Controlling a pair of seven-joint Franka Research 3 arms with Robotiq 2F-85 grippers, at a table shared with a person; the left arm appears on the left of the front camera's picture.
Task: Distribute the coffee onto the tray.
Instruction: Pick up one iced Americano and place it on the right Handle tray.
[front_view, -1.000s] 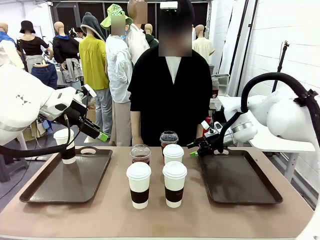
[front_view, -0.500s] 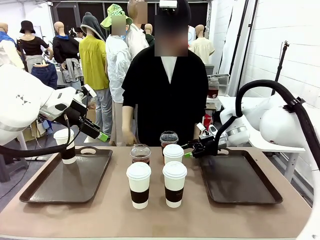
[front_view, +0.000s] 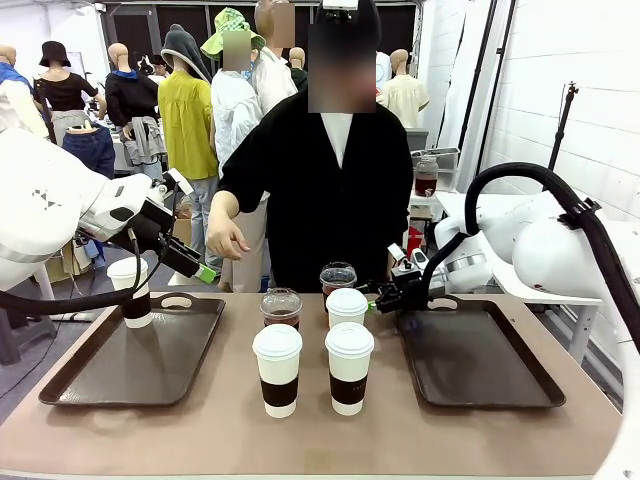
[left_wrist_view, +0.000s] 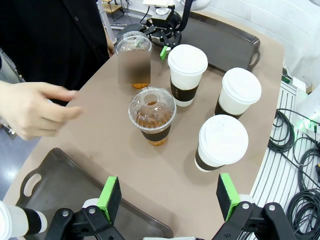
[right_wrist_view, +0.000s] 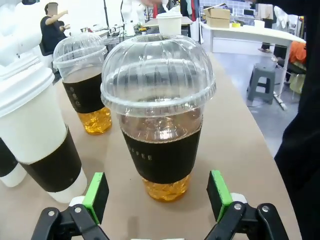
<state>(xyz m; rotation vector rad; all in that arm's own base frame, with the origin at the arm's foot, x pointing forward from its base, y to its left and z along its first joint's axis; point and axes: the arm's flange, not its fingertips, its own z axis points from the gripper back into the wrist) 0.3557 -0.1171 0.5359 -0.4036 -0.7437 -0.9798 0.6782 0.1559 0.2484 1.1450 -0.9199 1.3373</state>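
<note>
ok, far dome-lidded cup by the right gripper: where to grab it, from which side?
The dark sleeve of the dome-lidded cup, level, from the side of the right tray. It stands upright; the sleeve is a straight band, while the dome lid above flares and looks flimsy. The open right gripper faces that side; a white paper cup stands close beside.

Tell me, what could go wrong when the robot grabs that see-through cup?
1. The right gripper is open, facing the clear dome-lidded cup. A white paper cup stands close beside it, so a finger might knock that one over.
2. The clear cup looks like thin plastic. Squeezing too hard could pop its lid off and spill.
3. The person's hand hovers near the cups and might get in the way.
</note>
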